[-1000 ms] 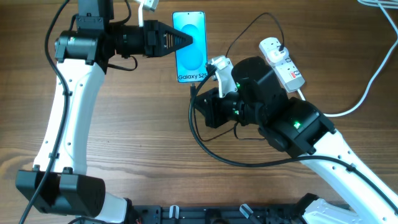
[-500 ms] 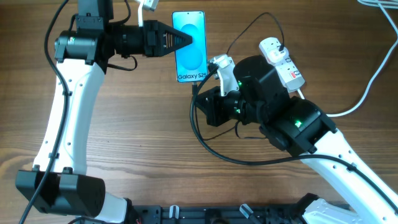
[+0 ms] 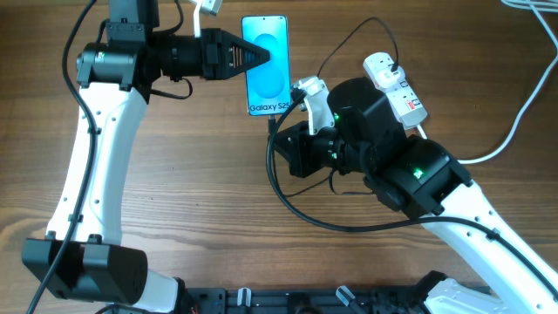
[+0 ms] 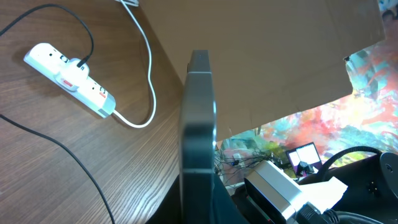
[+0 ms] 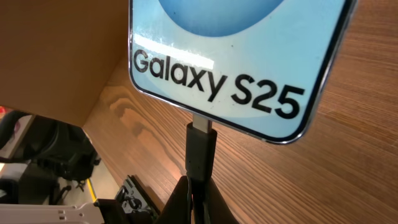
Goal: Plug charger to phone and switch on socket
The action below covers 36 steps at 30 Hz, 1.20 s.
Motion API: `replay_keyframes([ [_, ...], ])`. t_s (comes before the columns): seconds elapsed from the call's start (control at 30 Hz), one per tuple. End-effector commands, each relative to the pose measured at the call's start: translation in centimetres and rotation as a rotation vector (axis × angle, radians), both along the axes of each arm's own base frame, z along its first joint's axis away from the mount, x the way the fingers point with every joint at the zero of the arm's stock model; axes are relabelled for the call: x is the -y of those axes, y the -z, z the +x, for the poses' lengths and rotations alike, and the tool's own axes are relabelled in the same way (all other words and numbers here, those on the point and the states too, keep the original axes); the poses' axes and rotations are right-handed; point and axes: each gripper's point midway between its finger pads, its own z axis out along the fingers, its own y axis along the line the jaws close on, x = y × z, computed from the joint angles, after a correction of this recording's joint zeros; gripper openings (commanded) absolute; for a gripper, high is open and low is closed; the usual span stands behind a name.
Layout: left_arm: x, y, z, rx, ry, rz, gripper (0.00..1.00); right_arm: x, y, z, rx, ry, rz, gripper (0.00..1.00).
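Note:
The phone (image 3: 267,63) has a cyan screen and "Galaxy S25" text at its near end. My left gripper (image 3: 264,56) is shut on its left edge; the left wrist view shows the phone (image 4: 198,124) edge-on between the jaws. My right gripper (image 3: 277,119) is shut on the charger connector (image 5: 200,149), whose tip sits at the port in the phone's bottom edge (image 5: 214,124). The black charger cable (image 3: 301,214) loops under the right arm. The white socket strip (image 3: 397,87) lies at the right rear, with a white plug in it; it also shows in the left wrist view (image 4: 69,78).
The strip's thick white cord (image 3: 519,113) runs off the right rear of the wooden table (image 3: 200,192). A brown board (image 4: 273,56) stands beside the table. The right arm's body (image 3: 392,166) lies between phone and strip.
The right gripper with the connector has barely moved. The left arm and phone have stayed still.

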Motion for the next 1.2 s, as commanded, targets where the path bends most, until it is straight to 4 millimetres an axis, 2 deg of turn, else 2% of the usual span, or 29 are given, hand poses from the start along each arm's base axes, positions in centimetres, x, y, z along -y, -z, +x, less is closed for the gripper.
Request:
replay_keyframes([
  [0.0,0.1,-0.9,-0.5,0.015,0.033,-0.036,0.04,-0.4,-0.4,0.3,0.01,-0.018,0.014,0.05],
  [0.8,0.1,-0.6,-0.8,0.018,0.04,-0.029,0.04,-0.2,-0.5,0.7,0.034,-0.012,0.006,0.05],
  [1.17,0.0,-0.2,-1.2,0.008,0.046,-0.018,0.04,-0.2,-1.7,0.8,0.056,-0.015,0.016,0.05],
])
